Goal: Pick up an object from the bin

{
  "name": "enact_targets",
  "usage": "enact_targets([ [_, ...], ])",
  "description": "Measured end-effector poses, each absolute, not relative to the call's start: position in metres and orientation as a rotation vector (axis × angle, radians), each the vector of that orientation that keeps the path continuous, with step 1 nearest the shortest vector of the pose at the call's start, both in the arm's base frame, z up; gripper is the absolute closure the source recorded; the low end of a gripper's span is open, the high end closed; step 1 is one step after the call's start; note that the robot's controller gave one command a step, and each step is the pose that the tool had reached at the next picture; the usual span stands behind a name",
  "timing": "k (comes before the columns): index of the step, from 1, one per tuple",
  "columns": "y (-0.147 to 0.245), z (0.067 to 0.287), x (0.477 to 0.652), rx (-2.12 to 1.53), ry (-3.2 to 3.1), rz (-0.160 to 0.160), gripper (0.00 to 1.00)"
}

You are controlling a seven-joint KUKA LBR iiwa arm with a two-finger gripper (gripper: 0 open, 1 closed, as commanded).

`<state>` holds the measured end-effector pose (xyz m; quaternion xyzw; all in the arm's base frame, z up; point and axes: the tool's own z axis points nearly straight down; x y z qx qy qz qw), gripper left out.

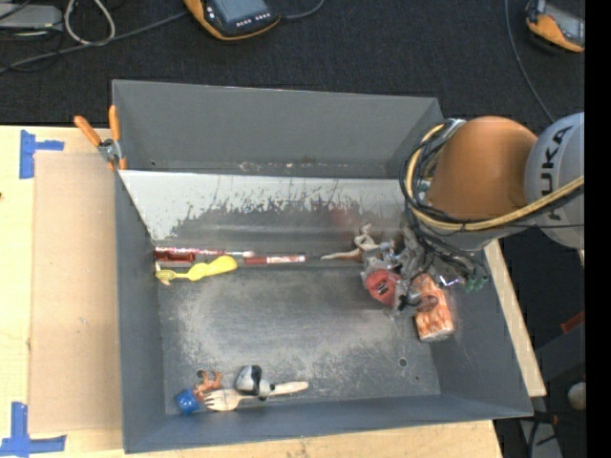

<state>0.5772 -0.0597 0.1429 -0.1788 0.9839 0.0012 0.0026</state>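
- One grey bin (286, 337) holds everything, and the middle of its floor is bare
- Its one arm, under an orange cover (482, 165), leans in from the right to bring the pincer (406, 289) low over the right-hand cluster; whether it is clenched or released I cannot tell
- Nearest to it are a red lump (380, 284) and an orange packet (434, 321) just beside, the likely candidates
- Several small toys (239, 394) lie close together, front left

Even light; glare on bin (191, 203)
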Motion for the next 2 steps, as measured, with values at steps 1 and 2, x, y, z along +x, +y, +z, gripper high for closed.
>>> enact_targets([
  [1, -0.037, 0.223, 0.581, -0.567, 3.091, 0.004, 1.0],
  [2, -0.044, 0.238, 0.575, -0.594, 3.099, 0.013, 1.0],
])
